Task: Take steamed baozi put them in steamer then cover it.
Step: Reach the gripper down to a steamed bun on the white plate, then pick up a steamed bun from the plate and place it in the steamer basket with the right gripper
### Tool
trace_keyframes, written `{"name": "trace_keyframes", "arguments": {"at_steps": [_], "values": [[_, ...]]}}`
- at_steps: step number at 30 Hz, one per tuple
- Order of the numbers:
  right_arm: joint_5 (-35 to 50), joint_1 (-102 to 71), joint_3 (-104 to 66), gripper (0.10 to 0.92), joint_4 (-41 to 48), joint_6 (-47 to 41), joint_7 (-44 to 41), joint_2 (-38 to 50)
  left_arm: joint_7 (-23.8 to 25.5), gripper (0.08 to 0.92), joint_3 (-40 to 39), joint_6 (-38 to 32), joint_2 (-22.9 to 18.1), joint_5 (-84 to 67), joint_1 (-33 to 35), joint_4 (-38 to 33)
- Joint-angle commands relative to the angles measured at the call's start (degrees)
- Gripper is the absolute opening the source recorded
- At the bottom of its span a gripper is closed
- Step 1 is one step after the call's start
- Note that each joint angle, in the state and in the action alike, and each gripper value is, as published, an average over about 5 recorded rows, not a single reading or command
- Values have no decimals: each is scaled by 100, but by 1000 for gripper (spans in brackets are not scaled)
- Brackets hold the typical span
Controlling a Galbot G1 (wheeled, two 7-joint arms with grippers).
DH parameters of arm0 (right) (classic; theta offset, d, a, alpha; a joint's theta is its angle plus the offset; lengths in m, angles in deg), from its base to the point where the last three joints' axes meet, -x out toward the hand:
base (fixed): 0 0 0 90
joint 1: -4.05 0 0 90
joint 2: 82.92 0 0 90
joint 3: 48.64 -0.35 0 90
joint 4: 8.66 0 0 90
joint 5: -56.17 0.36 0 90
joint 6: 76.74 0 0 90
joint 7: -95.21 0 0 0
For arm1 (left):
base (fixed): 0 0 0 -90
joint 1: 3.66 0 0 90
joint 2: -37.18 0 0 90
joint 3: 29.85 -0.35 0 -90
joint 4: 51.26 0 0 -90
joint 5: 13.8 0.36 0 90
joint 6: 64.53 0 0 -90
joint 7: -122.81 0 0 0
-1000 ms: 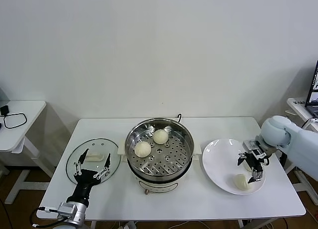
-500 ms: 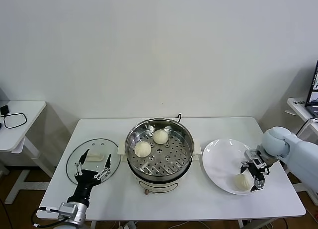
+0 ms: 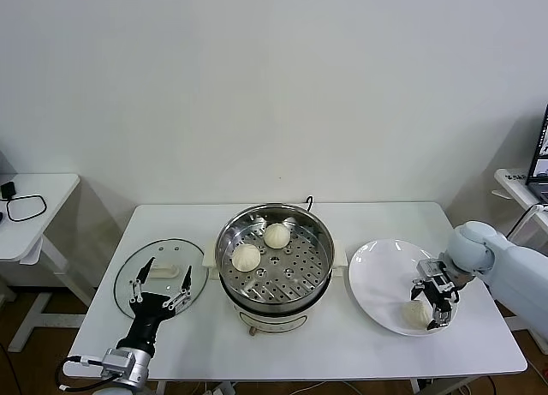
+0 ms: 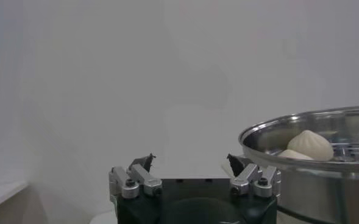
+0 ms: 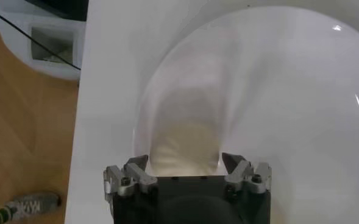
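Note:
The steamer (image 3: 324,241) stands mid-table with two steamed baozi (image 3: 276,235) (image 3: 246,256) on its perforated tray. A third baozi (image 3: 417,313) lies at the front of the white plate (image 3: 381,266). My right gripper (image 3: 428,309) is down over that baozi, its fingers open around the sides. In the right wrist view the baozi (image 5: 185,146) fills the gap of the right gripper (image 5: 184,163) above the plate (image 5: 277,91). My left gripper (image 3: 163,273) hangs open over the glass lid (image 3: 128,266). The left wrist view shows the left gripper (image 4: 189,161) empty, with the steamer (image 4: 350,182) and a baozi (image 4: 310,145) beyond it.
The lid lies flat at the table's left with its white handle (image 3: 167,269) up. The plate reaches close to the table's right front edge. A small side table (image 3: 34,211) stands at far left, another at far right.
My right gripper dropped toward the front of the plate onto the baozi there, and its fingers are only starting to close around it. The left arm has not moved.

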Motion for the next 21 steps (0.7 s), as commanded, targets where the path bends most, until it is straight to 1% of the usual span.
{"name": "trace_keyframes", "arguments": {"at_steps": [1,6,10,17,21], "values": [[-22,-52,-38,709,26,5,36,-26,-1,823,-3,4,4,3,-3,6],[43,7,-37,694,21,-1,38,-45,0,823,17,8,5,1,-4,5],[296,404,138,688,-13,-17,-3,55,1,823,29,8,7,1,3,-5],[935,1955,899,687,-249,-36,-147,298,-7,823,-6,15,2,8,10,-48],[1083,3101,1284,689,-451,372,-170,257,-10,823,-2,23,14,11,16,-61]]}}
